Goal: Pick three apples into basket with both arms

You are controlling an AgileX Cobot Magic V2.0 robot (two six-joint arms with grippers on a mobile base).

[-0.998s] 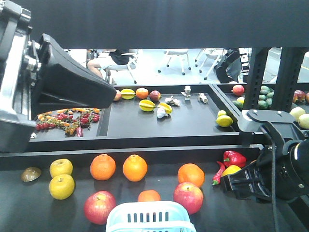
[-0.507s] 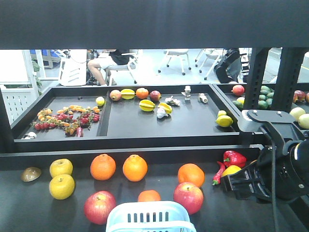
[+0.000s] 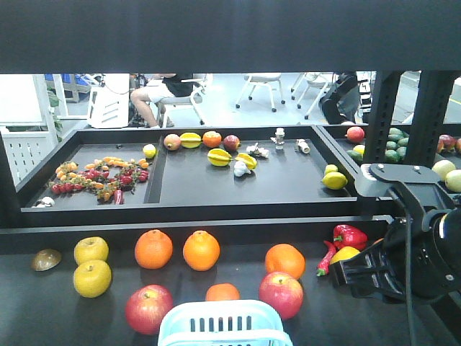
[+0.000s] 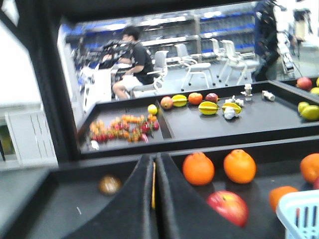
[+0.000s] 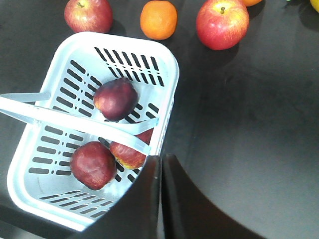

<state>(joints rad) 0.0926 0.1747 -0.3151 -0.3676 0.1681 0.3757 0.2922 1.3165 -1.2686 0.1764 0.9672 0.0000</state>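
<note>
- Three dark red apples lie inside the blue basket.
- Two more apples sit on the black table, just beside it.
- Left gripper has its fingers pressed together, holding nothing.
- Right gripper is closed and empty too, beside the basket.

Pale aqua plastic basket, smooth and faintly shiny, slotted walls. Inside, three dark red apples with waxy, glossy skin. Outside, two brighter apples, glossy with yellowish blush. Dimpled, semi-matt peel on the orange. Matt black counter, softly reflective. Matt black fingers, smooth moulded plastic by the look.
</note>
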